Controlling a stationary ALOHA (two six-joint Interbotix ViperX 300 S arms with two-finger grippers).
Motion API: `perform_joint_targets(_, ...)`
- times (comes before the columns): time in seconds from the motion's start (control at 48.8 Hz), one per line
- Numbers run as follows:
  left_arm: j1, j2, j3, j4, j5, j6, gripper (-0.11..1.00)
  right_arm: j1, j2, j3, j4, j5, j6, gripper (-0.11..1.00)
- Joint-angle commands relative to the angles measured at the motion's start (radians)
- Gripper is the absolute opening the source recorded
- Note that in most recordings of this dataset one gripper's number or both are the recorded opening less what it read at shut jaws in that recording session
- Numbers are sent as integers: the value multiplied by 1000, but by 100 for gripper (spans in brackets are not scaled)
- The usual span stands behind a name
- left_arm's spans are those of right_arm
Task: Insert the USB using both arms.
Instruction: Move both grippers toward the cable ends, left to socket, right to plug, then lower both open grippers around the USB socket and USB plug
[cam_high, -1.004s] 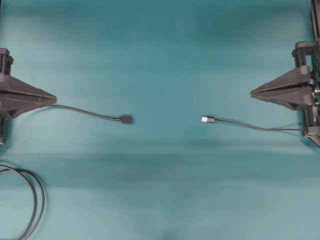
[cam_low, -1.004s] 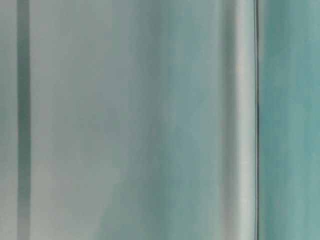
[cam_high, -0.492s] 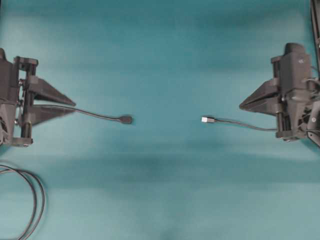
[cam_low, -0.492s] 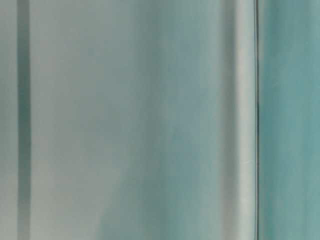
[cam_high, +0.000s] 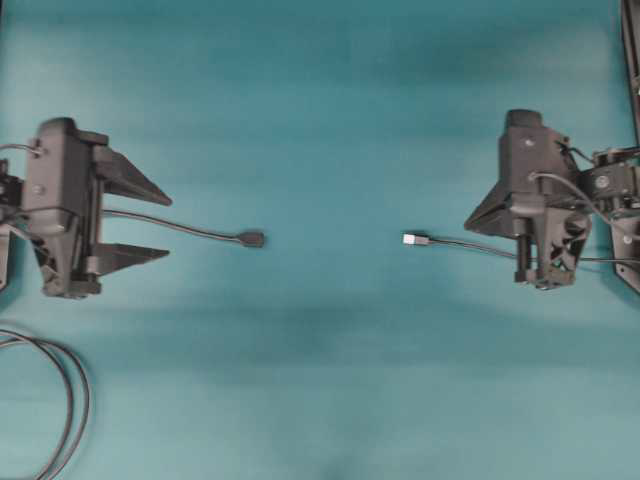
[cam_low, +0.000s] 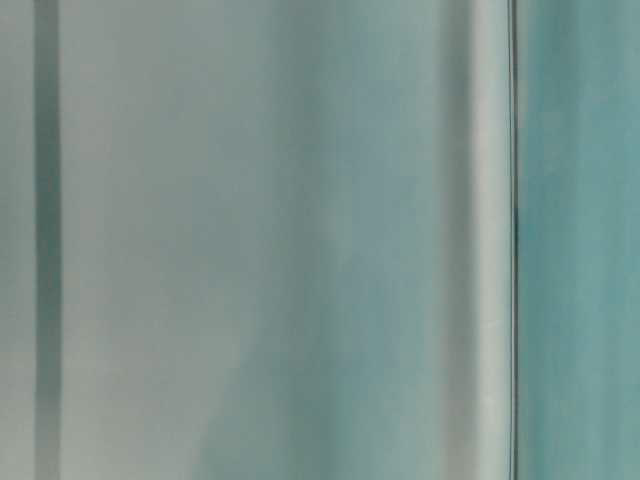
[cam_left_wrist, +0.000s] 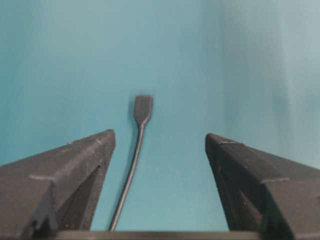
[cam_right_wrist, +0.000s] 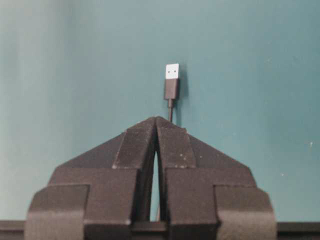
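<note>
Overhead exterior view showed the left gripper (cam_high: 165, 223) with its two pointed fingers spread wide and nothing between the tips, a thin cable running out from between them to the black socket end (cam_high: 254, 239), which lay well beyond the fingertips toward the middle of the teal table (cam_high: 330, 100). Across the gap the right gripper (cam_high: 468, 222) had its fingers pressed together to a single point, holding nothing. The USB (cam_high: 415, 239) lay flat on the table just ahead of and slightly to one side of those closed tips, well apart from the socket end. From the right wrist camera the USB (cam_right_wrist: 171, 81) sat straight out past the closed fingertips, its cable passing back beneath them. Its long axis ran along the line joining the two grippers, the silvery tip aimed away from the right fingers and toward the socket end (cam_left_wrist: 143, 108). It looked tiny and light, rigid in the plug but carried on a limp cable that would probably let it swing or twist; the metal tip seemed slick, so the short dark body behind it appeared the better place to pinch, leaving the tip free. A looped black cable (cam_high: 70, 400) lay off behind the left fingers.
</note>
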Motion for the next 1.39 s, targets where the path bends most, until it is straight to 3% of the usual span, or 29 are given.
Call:
perform_joint_targets(0.0, 3, 32, -34, -2, -9, -9, 89, 0, 48, -41, -2, -3, 3, 0)
perform_joint_targets(0.143, 3, 95, -57, -2, -9, -8, 89, 0, 123, -64, -2, -3, 28, 1)
perform_joint_targets(0.225, 3, 135, -71, -2, -11, -5, 89, 0, 158, -77, -2, -3, 48, 8)
perform_joint_targets(0.307, 3, 175, -83, -2, -14, -3, 89, 0, 190, -89, -2, -3, 74, 23)
perform_joint_targets(0.43, 5, 222, -97, -2, -29, -2, 89, 0, 253, -98, -2, -3, 109, 56)
perform_joint_targets(0.512, 5, 250, -104, -2, -49, 0, 89, 0, 293, -103, -2, -3, 123, 68)
perform_joint_targets(0.615, 6, 275, -110, -2, -77, 8, 89, 0, 341, -124, -6, -3, 124, 66)
perform_joint_targets(0.84, 6, 307, -126, -2, -75, 29, 89, 0, 413, -169, -69, -3, 127, 59)
perform_joint_targets(1.373, 6, 311, -117, -2, -75, 32, 89, -15, 463, -181, -71, 0, 129, 54)
